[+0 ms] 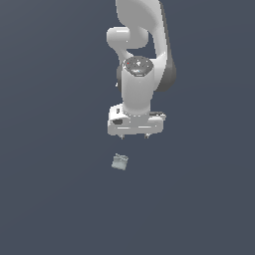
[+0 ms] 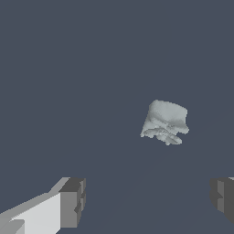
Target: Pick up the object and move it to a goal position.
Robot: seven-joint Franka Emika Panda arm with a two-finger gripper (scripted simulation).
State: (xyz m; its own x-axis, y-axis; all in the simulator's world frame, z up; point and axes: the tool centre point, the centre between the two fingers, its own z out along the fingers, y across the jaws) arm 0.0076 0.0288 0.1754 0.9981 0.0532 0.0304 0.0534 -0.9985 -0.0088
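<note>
Exterior and wrist views of a single white arm [image 1: 142,64] above a uniform dark grey-blue surface [image 1: 50,199]. The gripper [image 1: 135,135] hangs from the arm with its two short fingers pointing down; in the wrist view the grey fingertips [image 2: 73,201] stand wide apart with nothing between them, so the pincer is released. The object [image 1: 119,162], a small pale grey-green block with faint mottled markings, lies on the surface clear of the gripper, slightly toward the exterior view's left of it and nearer the bottom of that view. In the wrist view the object [image 2: 165,122] appears beyond the fingertips, not in the gap between them, and sits slightly rotated. No contact between gripper and object is visible.
</note>
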